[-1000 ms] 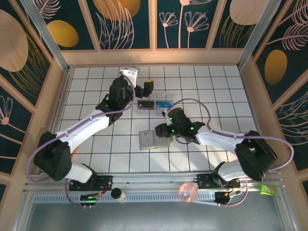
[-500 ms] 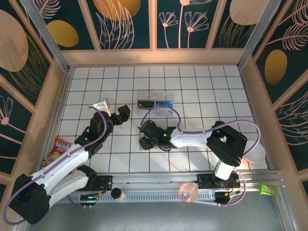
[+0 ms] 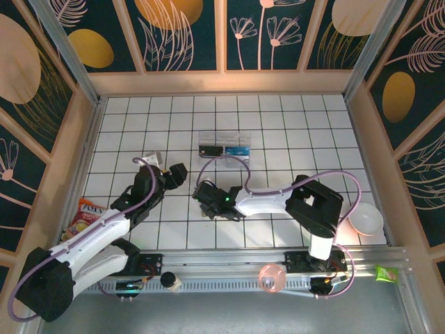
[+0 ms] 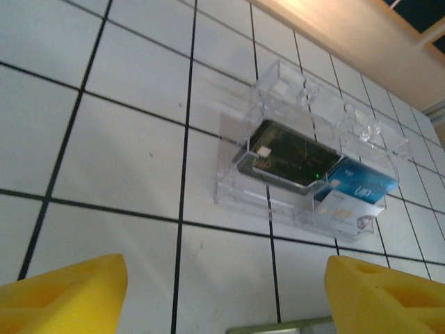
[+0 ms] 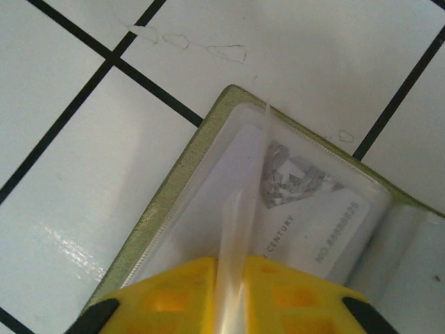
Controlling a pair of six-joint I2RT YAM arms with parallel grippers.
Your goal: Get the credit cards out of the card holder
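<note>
The right hand (image 5: 233, 285) is low over the card holder (image 5: 161, 209), its yellow pads pressed together on a clear leaf (image 5: 240, 209) that stands edge-on between them. The holder lies open on the table (image 3: 299, 125), near the front middle, and a card (image 5: 313, 216) shows through its sleeve. I judge the step to be parting the leaves to reach that card. To do it well, lift the leaf only a little so the light holder does not rise with it, then take the card by its free edge and draw it along the sleeve. The left hand (image 4: 226, 271) hovers near with fingers spread, pinching nothing; it could pin the olive rim. The table is glossy white tile, so things may slide. A clear box (image 4: 306, 174) sits farther back, a bowl (image 3: 366, 221) at the right, a snack bag (image 3: 85, 214) at the left. Wooden rails and dark painted panels close it in
</note>
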